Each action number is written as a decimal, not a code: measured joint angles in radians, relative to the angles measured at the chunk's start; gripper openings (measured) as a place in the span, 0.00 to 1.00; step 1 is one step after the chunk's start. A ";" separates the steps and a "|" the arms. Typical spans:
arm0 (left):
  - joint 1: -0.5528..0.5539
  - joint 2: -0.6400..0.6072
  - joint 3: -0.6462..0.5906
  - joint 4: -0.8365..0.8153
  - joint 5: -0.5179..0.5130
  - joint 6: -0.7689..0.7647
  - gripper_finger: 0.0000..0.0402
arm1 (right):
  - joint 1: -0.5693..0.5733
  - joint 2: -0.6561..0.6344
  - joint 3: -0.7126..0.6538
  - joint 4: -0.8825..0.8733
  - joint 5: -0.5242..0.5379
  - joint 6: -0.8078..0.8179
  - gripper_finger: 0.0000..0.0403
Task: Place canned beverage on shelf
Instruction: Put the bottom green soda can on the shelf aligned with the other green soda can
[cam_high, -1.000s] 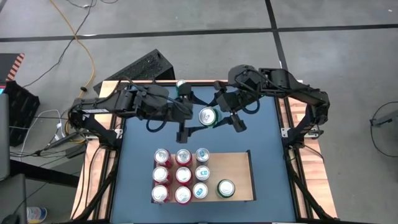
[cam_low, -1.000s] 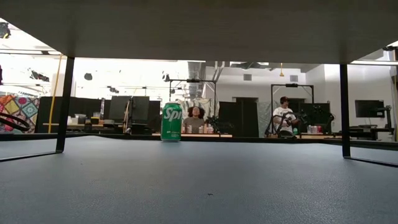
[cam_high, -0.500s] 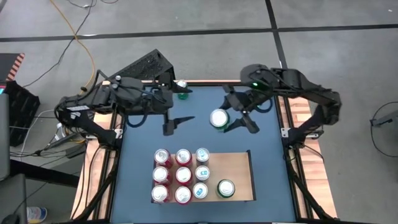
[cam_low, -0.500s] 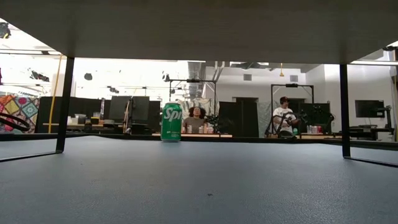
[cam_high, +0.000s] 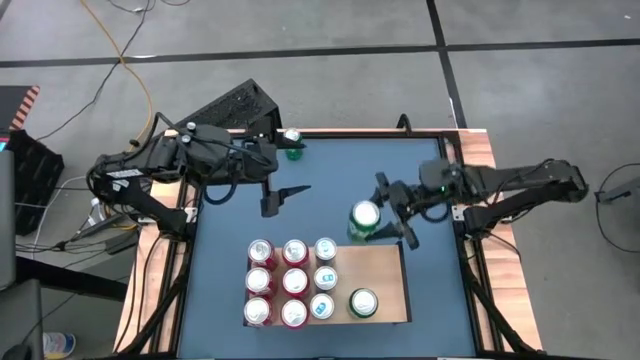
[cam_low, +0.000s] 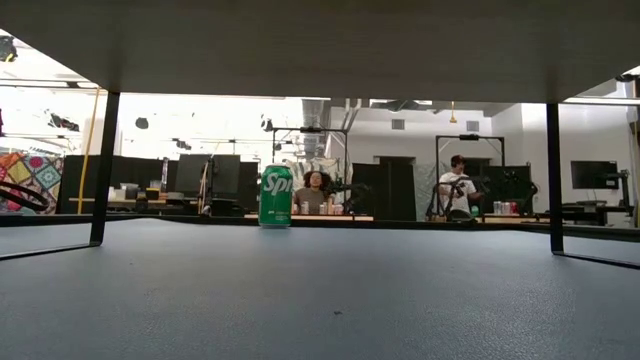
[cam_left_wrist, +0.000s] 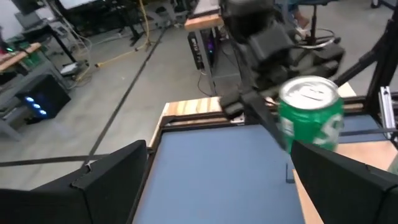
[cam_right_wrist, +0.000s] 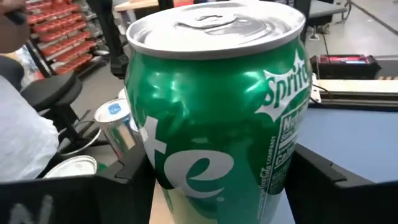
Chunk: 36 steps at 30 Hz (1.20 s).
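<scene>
Carrying can in right gripper, centre-right, jaws clamping it | left gripper wide, empty | next: lower onto shelf

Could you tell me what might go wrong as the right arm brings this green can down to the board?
The right gripper holds the green can just above the shelf edge; set down there, it might tip off. Coming down farther in, it could knock the green can already standing or the blue cans beside the gap.

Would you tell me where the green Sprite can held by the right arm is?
In the high view, the green Sprite can sits in the right gripper, right of centre, just above the pale wooden shelf.
</scene>
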 joint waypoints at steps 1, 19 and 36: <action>0.000 -0.005 0.000 0.002 -0.011 0.000 0.96 | 0.019 -0.001 -0.015 0.021 0.015 0.006 0.65; 0.000 -0.059 0.000 -0.001 -0.043 -0.001 0.96 | 0.235 0.003 -0.286 0.359 0.343 0.152 0.66; 0.000 -0.061 0.000 -0.032 -0.063 -0.018 0.96 | 0.296 0.010 -0.386 0.417 0.379 0.233 0.66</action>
